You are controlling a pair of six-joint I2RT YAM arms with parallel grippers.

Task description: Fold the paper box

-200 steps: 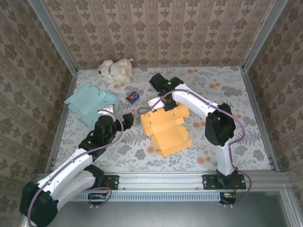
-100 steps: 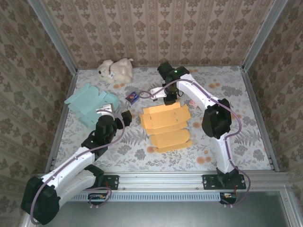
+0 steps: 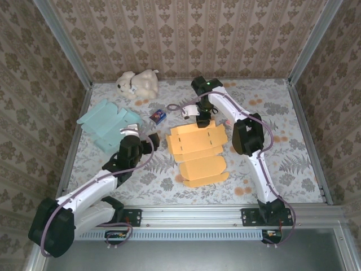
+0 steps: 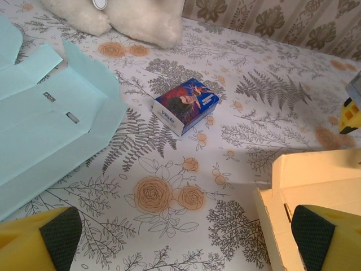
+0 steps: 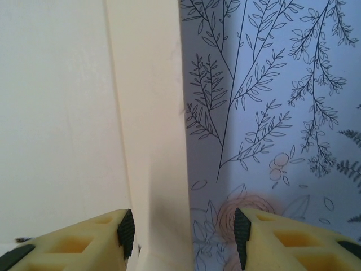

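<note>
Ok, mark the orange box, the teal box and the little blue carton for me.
orange box (image 3: 197, 151): top view, on its middle panel.
teal box (image 4: 39, 130): left wrist view, on its flat main panel.
blue carton (image 4: 189, 101): left wrist view, on its printed top face.

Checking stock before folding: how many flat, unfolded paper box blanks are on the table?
2. The orange blank lies mid-table between the arms. The pale blue blank lies flat at the left, near the plush toy. Nothing suggests a hidden third.
</note>
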